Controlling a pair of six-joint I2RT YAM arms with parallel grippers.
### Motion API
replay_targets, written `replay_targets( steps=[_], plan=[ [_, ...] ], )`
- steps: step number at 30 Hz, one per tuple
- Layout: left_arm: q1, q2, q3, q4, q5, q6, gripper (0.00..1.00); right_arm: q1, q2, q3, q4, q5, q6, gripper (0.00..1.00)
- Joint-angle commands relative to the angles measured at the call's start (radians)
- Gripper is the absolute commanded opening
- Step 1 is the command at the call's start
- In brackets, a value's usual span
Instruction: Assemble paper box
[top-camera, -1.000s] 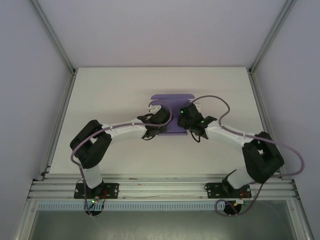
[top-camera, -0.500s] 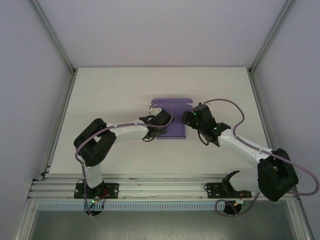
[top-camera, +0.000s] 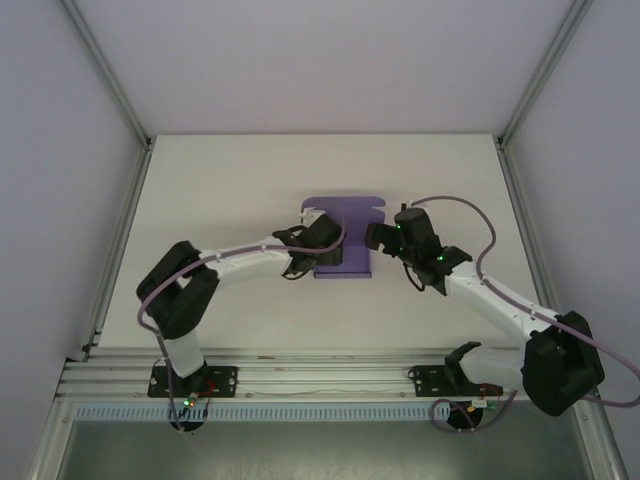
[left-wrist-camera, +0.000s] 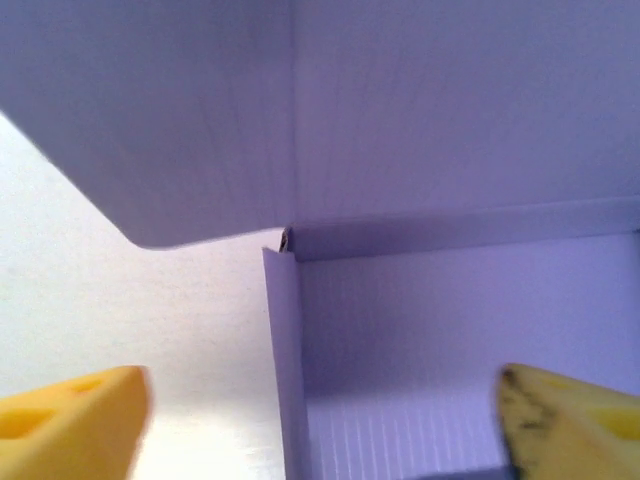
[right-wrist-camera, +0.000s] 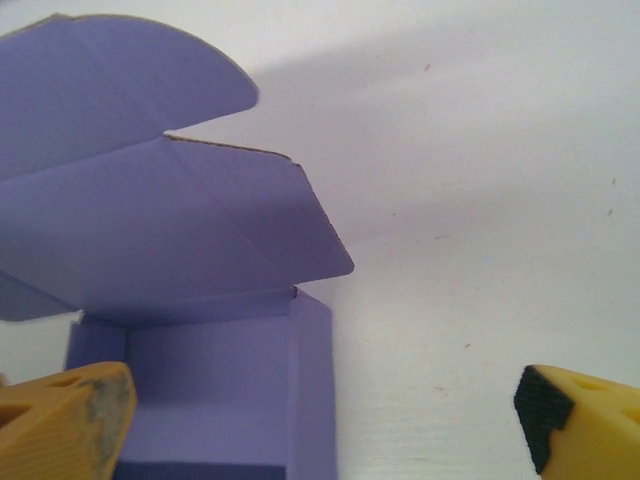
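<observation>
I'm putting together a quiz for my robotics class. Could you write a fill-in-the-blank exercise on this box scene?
1. The box is ____ in colour.
2. It lies on a white ____.
3. The left gripper and the right gripper both have their jaws ____.
4. Seen from above, the right gripper is at the box's ____ side.
Missing words: purple; table; open; right.

Both arms reach in from the near edge toward the centre, the left arm (top-camera: 240, 258) with its elbow out at 8 o'clock, the right arm (top-camera: 500, 305) with its elbow at 4 o'clock. The left gripper (top-camera: 312, 222) and right gripper (top-camera: 383, 236) face each other, jaws spread wide, yellow fingertips (left-wrist-camera: 70, 425) well apart.
</observation>
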Motion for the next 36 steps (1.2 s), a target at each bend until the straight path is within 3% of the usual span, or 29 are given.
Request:
replay_targets(
  steps=[1,5,9,15,18,22,26,29,32,36],
  plan=[
    [0.006,-0.147,0.043,-0.054,-0.034,0.116,1.00,-0.019,-0.010,0.098,-0.063,-0.038,-0.247,1.00],
    [0.103,-0.215,0.075,-0.095,0.092,0.286,1.00,-0.094,0.068,0.210,-0.146,-0.223,-0.470,1.00],
    [0.245,-0.210,0.080,-0.070,0.381,0.551,1.00,-0.135,0.207,0.396,-0.315,-0.347,-0.743,1.00],
    [0.325,-0.124,0.159,-0.115,0.594,0.873,1.00,-0.196,0.413,0.656,-0.560,-0.479,-1.093,0.98],
    [0.336,-0.057,0.242,-0.174,0.596,0.987,1.00,-0.210,0.507,0.778,-0.689,-0.528,-1.228,0.93],
    [0.348,0.065,0.405,-0.347,0.620,1.086,0.97,-0.216,0.618,0.903,-0.858,-0.504,-1.346,0.78],
    [0.354,0.158,0.515,-0.481,0.661,1.167,0.85,-0.223,0.711,1.011,-1.002,-0.494,-1.413,0.73],
    [0.355,0.199,0.560,-0.519,0.686,1.198,0.78,-0.223,0.752,1.054,-1.022,-0.486,-1.418,0.59],
    [0.356,0.213,0.586,-0.528,0.687,1.198,0.68,-0.223,0.777,1.079,-1.032,-0.494,-1.417,0.55],
    [0.355,0.217,0.589,-0.521,0.668,1.190,0.49,-0.223,0.790,1.087,-1.036,-0.510,-1.413,0.40]
  ],
)
